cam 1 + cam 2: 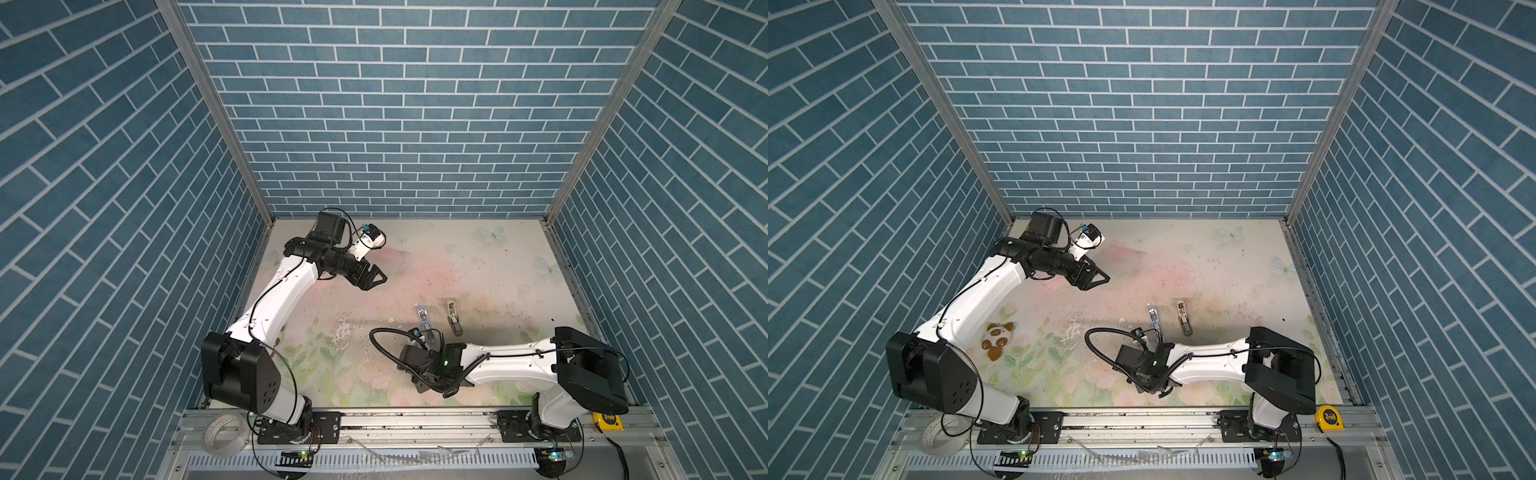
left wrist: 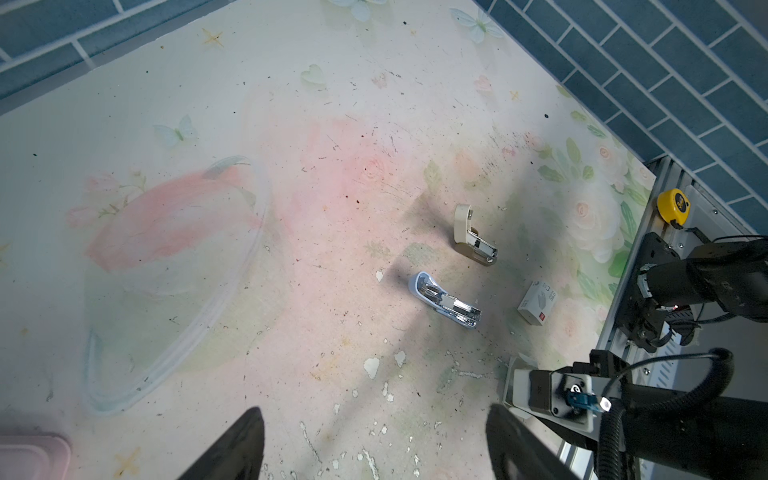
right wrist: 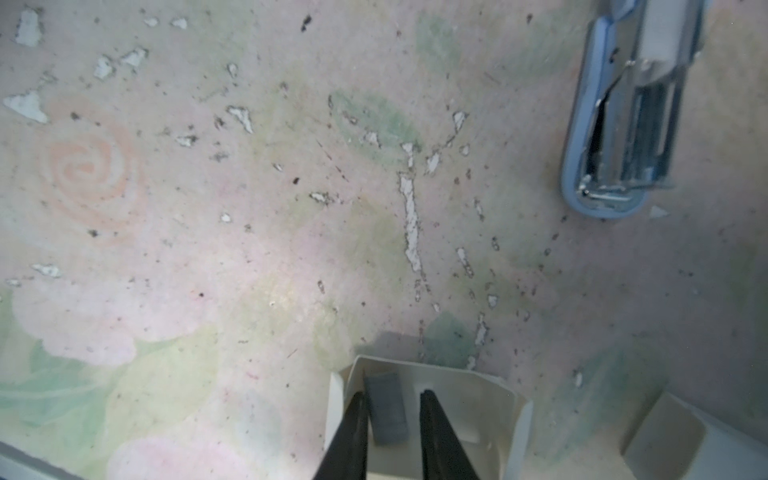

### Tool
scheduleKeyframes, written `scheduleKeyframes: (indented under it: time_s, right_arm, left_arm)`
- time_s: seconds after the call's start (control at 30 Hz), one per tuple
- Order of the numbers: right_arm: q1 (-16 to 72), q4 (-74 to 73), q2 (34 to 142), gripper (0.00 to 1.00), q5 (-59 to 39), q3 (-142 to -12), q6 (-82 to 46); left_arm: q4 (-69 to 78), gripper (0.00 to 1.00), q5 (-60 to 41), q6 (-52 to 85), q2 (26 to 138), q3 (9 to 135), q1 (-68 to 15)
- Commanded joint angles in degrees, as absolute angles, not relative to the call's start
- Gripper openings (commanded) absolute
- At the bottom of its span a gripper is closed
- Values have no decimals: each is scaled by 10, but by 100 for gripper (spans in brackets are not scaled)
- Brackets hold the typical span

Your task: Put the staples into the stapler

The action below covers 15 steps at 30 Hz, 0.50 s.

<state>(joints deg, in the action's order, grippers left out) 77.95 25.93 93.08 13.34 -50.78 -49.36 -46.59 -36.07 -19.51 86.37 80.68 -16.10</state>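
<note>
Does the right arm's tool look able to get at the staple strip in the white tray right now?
Probably yes. The right tool sits inside the open-topped tray, fingers either side of the staple strip; nothing covers it.

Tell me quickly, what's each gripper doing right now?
Left gripper: open, empty.
Right gripper: slightly open, fingers straddling the staples in the tray, not clamped.
</note>
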Motion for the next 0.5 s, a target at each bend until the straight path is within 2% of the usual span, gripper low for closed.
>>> scheduleKeyframes:
  time_s: [0.0,0.47]
  right_arm:
    - [784,278,946,25,140,-526,-488]
    - [783,287,962,26,149,-534,-485]
  left_arm:
    - [-465,85,-367,-198,848,797,-158]
    - [-462,85,-370,-197,850,796,-158]
